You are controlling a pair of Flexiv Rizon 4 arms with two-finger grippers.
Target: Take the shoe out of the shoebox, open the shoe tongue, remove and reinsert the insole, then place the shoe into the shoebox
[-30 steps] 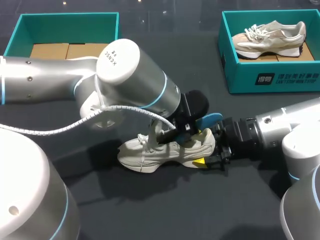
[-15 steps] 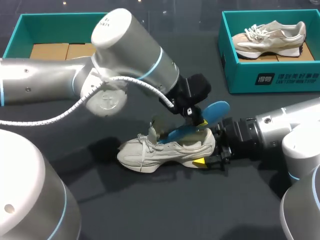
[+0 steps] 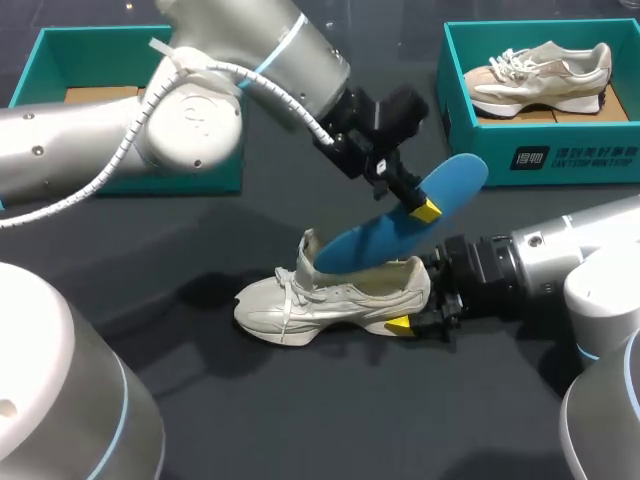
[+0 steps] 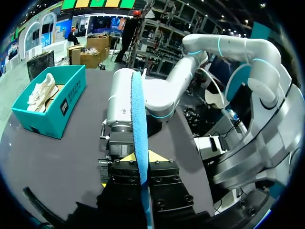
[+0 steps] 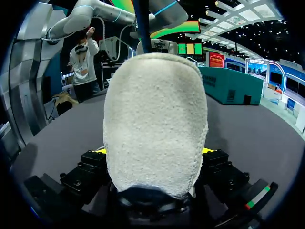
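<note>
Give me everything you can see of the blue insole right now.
The insole is a thin, flat blue sheet, long with rounded ends, and its face looks like fabric. The left gripper pinches it from both sides, nearer its raised end. It slopes over the shoe. Its high end is in the air and its low end is at the shoe's opening behind the upright tongue. I cannot tell whether it is fully out. The right gripper clamps the shoe's heel.

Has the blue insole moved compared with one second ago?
Yes. The blue insole, held in the left gripper, has lifted up from the shoe, rising toward the right-hand shoebox; the shoe itself has stayed in place.
</note>
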